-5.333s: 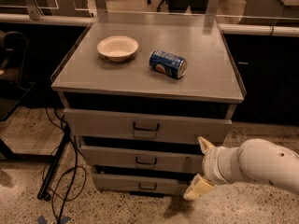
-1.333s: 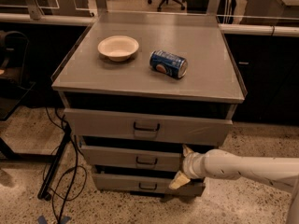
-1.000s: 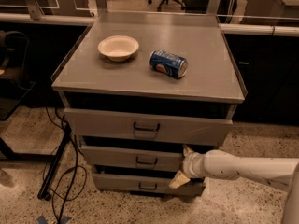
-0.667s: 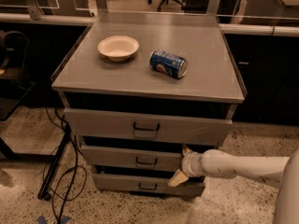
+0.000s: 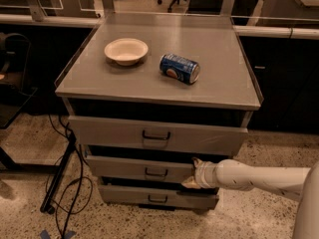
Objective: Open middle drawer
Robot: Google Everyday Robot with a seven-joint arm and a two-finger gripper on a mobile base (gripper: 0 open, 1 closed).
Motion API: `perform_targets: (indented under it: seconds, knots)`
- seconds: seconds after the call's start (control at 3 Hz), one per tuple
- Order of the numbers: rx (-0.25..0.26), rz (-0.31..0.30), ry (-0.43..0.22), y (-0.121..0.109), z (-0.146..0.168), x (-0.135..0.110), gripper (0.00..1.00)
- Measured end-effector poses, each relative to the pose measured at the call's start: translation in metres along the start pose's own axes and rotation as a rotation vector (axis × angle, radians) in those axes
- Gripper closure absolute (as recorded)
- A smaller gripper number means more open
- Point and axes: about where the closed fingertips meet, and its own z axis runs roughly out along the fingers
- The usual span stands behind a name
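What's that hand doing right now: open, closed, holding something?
Hand: at the right end of the middle drawer front; about half open and closing.

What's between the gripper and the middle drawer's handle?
Only bare drawer front. In the camera view the gripper sits at the right end of the middle drawer, its handle at centre, nothing between them.

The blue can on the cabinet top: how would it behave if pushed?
The blue can lies on its side, so it would probably roll across the flat cabinet top. It looks like thin metal, likely light and easy to dent. The gripper sits low, at the middle drawer front.
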Motion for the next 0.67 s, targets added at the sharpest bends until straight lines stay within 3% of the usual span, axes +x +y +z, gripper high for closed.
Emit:
perform_targets:
  seconds: [0.67]
  knots:
    - [0.000,0.000,0.000,-0.0023,-0.0062,-0.0044,0.89]
